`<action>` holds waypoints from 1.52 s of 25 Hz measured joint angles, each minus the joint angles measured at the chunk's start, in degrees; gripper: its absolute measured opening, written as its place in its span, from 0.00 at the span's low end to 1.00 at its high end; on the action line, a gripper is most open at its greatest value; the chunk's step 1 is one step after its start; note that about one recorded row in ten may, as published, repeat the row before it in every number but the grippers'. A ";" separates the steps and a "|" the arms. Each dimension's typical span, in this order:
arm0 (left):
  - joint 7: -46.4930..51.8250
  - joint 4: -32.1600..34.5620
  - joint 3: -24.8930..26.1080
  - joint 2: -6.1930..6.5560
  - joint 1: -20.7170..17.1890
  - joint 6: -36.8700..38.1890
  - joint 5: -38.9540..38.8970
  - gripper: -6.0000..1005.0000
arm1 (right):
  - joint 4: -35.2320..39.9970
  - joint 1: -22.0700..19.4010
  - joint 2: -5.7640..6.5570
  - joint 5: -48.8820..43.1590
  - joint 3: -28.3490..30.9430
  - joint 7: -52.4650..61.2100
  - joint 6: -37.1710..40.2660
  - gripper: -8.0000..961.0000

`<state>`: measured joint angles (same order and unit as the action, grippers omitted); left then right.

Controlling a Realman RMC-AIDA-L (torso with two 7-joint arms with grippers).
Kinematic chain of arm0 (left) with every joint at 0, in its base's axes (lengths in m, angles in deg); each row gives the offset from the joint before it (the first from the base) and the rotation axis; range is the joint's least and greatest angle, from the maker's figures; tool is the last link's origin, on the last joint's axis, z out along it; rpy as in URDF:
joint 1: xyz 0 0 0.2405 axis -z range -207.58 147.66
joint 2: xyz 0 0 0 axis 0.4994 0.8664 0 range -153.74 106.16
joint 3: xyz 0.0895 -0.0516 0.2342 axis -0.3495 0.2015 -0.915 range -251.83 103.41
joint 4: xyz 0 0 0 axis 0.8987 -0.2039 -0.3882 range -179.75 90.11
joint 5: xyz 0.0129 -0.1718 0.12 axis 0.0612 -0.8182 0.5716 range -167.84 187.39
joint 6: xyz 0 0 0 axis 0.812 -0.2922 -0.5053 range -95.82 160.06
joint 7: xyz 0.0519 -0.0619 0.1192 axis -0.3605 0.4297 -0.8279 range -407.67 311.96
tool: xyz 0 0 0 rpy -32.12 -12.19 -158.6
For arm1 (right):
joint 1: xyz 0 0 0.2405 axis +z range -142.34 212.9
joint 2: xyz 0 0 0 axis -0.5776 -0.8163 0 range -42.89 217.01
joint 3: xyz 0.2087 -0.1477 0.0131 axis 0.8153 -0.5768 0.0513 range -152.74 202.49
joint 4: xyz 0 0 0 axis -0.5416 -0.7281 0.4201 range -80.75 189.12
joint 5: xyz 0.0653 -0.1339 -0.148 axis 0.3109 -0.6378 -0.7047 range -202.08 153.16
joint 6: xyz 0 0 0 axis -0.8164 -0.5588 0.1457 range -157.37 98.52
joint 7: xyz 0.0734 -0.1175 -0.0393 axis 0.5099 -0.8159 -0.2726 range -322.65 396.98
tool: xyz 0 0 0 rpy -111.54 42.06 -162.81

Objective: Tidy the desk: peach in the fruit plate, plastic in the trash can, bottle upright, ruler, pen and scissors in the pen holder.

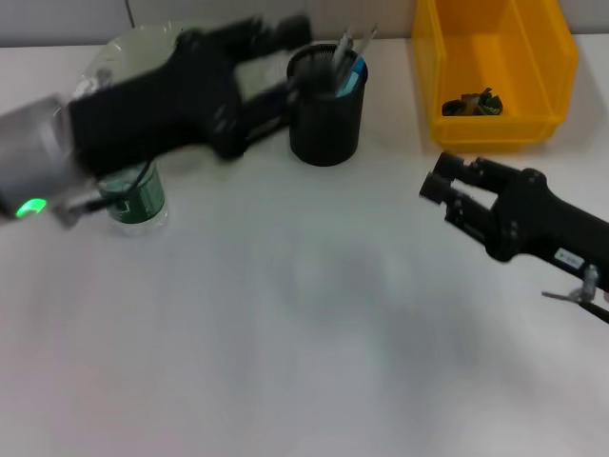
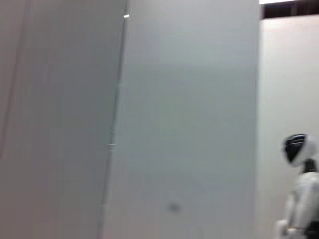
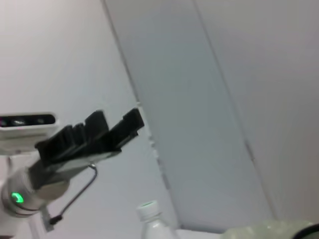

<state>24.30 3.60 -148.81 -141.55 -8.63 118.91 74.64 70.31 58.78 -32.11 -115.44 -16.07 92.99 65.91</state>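
Bottle (image 1: 133, 202) stands upright near the desk's (image 1: 304, 324) left edge, looking light, smooth and slippery; I'd grip mid-body below the cap. Left gripper (image 1: 285, 62) hangs above the back left, beside the pen holder (image 1: 326, 109), its jaws empty and apart. Right gripper (image 1: 440, 186) hovers at the right side; its jaws are partly open and empty. The white top shows plenty of open room, the yellow trash can (image 1: 495, 71) at the back right corner.

Even, soft overhead light, faint shadows, motion blur over the left arm (image 1: 143, 105), hazy wrist views.
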 joint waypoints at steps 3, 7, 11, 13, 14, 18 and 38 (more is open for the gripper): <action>-1.25 -4.09 4.58 0.51 -0.03 7.90 3.81 0.52 | 1.80 -0.39 0.00 -1.88 -0.01 0.18 2.06 0.39; -2.18 -8.34 8.39 1.53 -0.94 13.70 8.84 0.52 | 4.71 -1.32 0.00 -3.14 0.03 0.88 5.46 0.39; -4.57 -10.64 8.95 1.54 -2.80 14.84 9.74 0.53 | 5.92 -1.52 -0.01 -3.27 0.02 0.95 7.09 0.40; -6.19 -11.10 9.00 1.23 -3.61 14.86 9.79 0.53 | 6.02 -1.47 -0.03 -3.63 0.00 0.96 7.23 0.40; -6.84 -11.32 9.02 1.08 -3.91 14.88 9.85 0.53 | 6.02 -1.47 -0.03 -3.63 0.00 0.96 7.23 0.40; -8.11 -11.77 9.09 0.70 -4.20 14.95 10.19 0.54 | 5.72 -1.35 -0.17 -3.78 -0.02 0.98 6.83 0.40; -12.42 -16.11 10.25 0.52 -3.97 14.26 10.73 0.57 | 4.82 -2.84 -0.28 -4.92 -0.18 0.66 6.53 0.55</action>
<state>11.88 -12.51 -138.56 -141.03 -12.60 133.17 85.37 75.13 55.94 -32.38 -120.36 -16.26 93.65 72.44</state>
